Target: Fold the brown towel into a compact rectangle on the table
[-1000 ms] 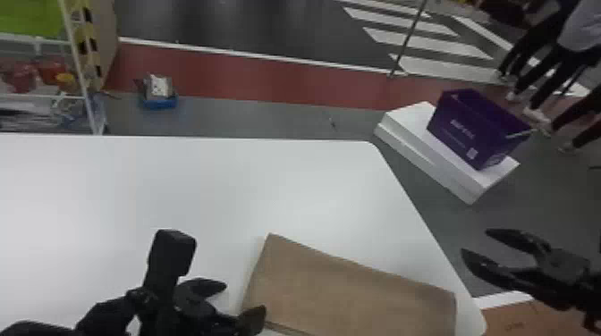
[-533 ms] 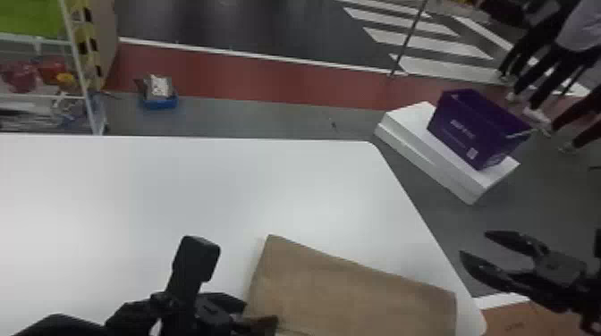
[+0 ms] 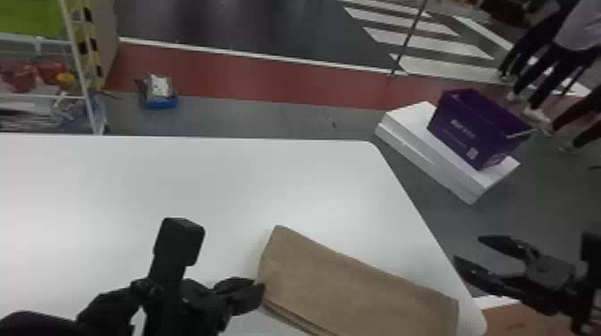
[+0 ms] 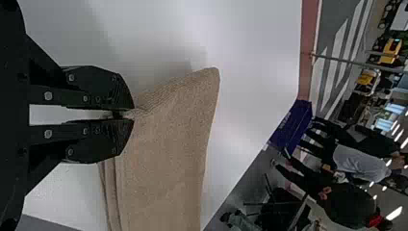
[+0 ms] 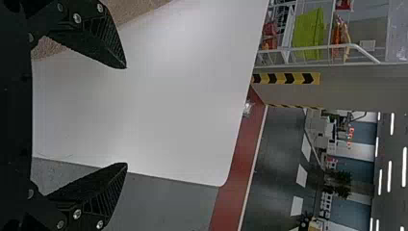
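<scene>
"Left claw first: it stood spread a moment ago and has since come together, and the towel's far-left corner has shifted a little with it. Does it have hold of anything?"

"Yes, a small pinch of the brown towel, at its left short end. The left wrist view shows cloth tapering in between the tips."

"And the right claw?"

"Wide and empty, out past the right edge of the tabletop. It's about where it was."

"How does the towel lie?"

"On the tabletop near that right edge, already in layers. Its long axis slants from far left to near right, and nearly all of it lies to the right of the left claw."

"So the left arm is the one for the next fold?"

"I'd say so. It probably needs to lift that end and bring it over rightwards, along the long axis. With so small a bite, the lower layers might slip or lag."

"Any containers?"

"A purple bin on white slabs, beyond the tabletop; I can't make out its contents. A blue tray on the floor holds a pale packet. Off left, a rack has red things on it."
</scene>
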Robot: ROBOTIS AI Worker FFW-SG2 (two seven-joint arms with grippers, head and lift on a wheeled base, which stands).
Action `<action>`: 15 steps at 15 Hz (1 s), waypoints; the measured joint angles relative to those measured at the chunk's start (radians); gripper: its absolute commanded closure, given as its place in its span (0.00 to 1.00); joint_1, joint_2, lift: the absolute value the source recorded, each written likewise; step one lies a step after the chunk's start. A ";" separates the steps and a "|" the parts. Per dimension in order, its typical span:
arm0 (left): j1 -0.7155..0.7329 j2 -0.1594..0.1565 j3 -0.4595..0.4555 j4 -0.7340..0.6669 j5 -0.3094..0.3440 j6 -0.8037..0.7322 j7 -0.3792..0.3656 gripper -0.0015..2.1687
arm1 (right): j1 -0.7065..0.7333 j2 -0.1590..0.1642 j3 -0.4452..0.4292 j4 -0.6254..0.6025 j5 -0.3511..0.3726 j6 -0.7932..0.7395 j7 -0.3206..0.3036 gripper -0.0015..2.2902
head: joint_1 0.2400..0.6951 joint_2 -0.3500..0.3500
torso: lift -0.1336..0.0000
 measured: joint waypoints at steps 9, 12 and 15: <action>0.033 0.000 0.335 -0.111 0.067 0.083 -0.055 0.96 | 0.001 0.000 0.054 0.037 0.028 -0.045 -0.023 0.08 | 1.00 0.00 | 0.00; -0.019 0.000 0.442 -0.077 0.067 0.092 -0.056 0.96 | 0.001 0.001 0.060 0.037 0.031 -0.046 -0.024 0.08 | 1.00 0.00 | 0.00; -0.070 0.000 0.515 -0.044 0.065 0.121 -0.051 0.96 | 0.001 0.002 0.058 0.038 0.031 -0.050 -0.024 0.08 | 1.00 0.00 | 0.00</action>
